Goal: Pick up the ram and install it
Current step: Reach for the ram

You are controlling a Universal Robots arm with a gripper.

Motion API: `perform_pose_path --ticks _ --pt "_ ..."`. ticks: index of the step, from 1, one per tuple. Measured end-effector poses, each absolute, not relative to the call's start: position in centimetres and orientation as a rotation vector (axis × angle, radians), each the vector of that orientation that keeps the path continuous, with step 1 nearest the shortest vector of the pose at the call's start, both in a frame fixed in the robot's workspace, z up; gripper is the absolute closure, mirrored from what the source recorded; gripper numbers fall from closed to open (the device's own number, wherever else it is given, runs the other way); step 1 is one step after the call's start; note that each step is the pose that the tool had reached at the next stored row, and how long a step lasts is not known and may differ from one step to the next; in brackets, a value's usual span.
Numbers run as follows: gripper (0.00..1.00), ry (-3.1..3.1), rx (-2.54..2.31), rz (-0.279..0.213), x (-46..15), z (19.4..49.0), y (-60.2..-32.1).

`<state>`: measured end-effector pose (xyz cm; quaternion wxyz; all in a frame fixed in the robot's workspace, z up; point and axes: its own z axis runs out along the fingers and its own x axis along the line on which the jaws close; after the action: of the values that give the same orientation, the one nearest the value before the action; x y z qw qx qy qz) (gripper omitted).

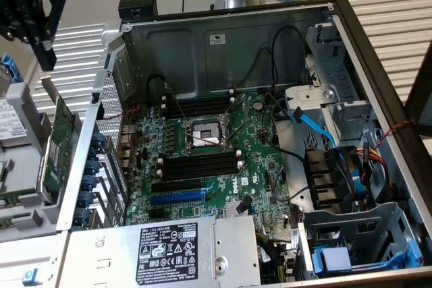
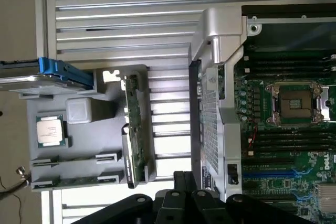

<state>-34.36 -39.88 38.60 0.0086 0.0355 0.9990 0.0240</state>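
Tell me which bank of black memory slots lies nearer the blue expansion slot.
The bank between the CPU socket and the blue slot; the other bank lies beyond the socket.

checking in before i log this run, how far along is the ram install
Done: nothing that shows. The black memory slots on the motherboard look empty. In hand: the gripper hangs outside the case above the gray tray and appears to carry nothing. A thin green stick, likely the ram, sits on edge in that tray. Left: both the pick-up and the install.
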Motion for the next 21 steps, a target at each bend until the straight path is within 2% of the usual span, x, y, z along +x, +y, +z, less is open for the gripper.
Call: perform_pose_path --ticks 21 --pt "0.89 3.14 0.112 0.074 -43.8 38.1 -39.9"
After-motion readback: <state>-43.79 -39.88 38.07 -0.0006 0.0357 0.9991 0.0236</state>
